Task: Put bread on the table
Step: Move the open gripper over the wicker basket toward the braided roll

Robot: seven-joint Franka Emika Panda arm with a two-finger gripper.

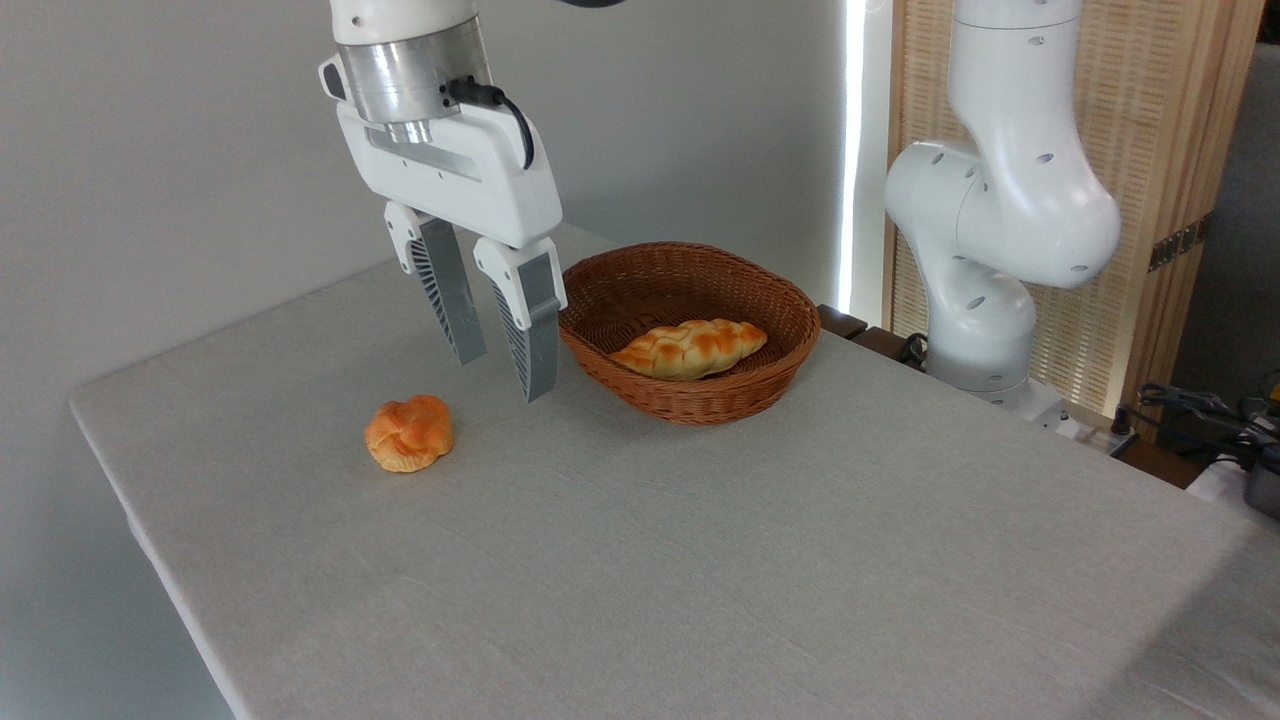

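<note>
The bread (690,348), a long braided golden loaf with orange-brown patches, lies inside the brown wicker basket (690,400). The table (700,560) has a plain light grey top. My gripper (502,378) hangs above the table just left of the basket, open, with nothing between its grey ribbed fingers (528,335). It is above and to the right of the small bun, apart from both bun and loaf.
A small round orange bun (409,432) sits on the table at the left. The robot's white base column (985,270) stands behind the table's far right edge. Cables and dark objects (1215,415) lie at the right edge, with a wooden screen behind.
</note>
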